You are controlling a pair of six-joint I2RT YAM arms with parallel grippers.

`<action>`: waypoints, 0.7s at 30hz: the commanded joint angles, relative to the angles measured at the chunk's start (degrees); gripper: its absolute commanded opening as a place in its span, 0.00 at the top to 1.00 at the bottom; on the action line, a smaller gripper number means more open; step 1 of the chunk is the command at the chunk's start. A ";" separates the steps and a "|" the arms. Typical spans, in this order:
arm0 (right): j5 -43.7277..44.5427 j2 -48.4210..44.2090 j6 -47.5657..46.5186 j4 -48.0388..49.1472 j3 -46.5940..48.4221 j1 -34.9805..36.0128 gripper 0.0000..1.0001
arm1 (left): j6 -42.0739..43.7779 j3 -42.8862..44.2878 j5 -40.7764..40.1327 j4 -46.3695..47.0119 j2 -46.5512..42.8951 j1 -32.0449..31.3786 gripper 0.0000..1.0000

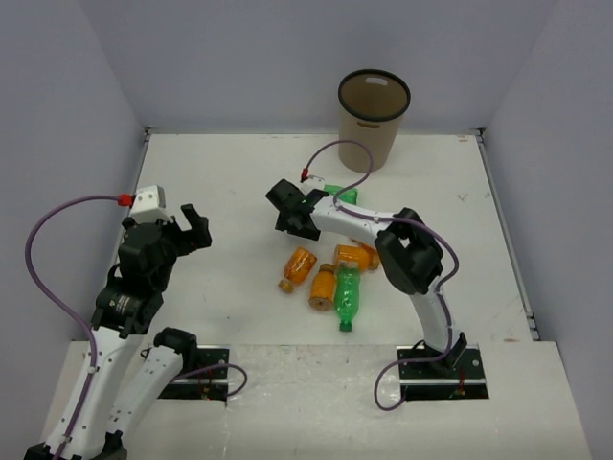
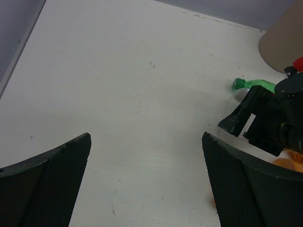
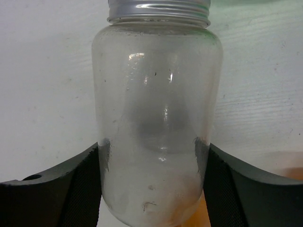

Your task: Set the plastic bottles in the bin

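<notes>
A clear bottle (image 3: 158, 118) with a silver cap (image 3: 158, 9) fills the right wrist view, and my right gripper (image 3: 154, 189) is shut on its lower body, both pads touching its sides. From above, that gripper (image 1: 287, 213) sits left of table centre, hiding the clear bottle. Four orange bottles (image 1: 299, 266) (image 1: 324, 286) (image 1: 354, 256) and a green bottle (image 1: 348, 297) lie just in front of it. Another green bottle (image 1: 337, 192) lies behind it. The tan bin (image 1: 374, 115) stands at the back. My left gripper (image 1: 192, 230) hangs open at the left over bare table.
In the left wrist view the wide-apart fingers (image 2: 47, 189) frame white tabletop (image 2: 142, 94), with the right gripper's black body (image 2: 258, 118), the green bottle (image 2: 253, 85) and the bin's wall (image 2: 284, 42) at the right. Grey walls enclose the table on three sides.
</notes>
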 commanded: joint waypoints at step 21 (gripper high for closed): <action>-3.86 -11.91 -48.68 6.85 31.64 -21.32 0.74 | 0.66 -1.04 1.90 3.75 0.14 -0.44 0.00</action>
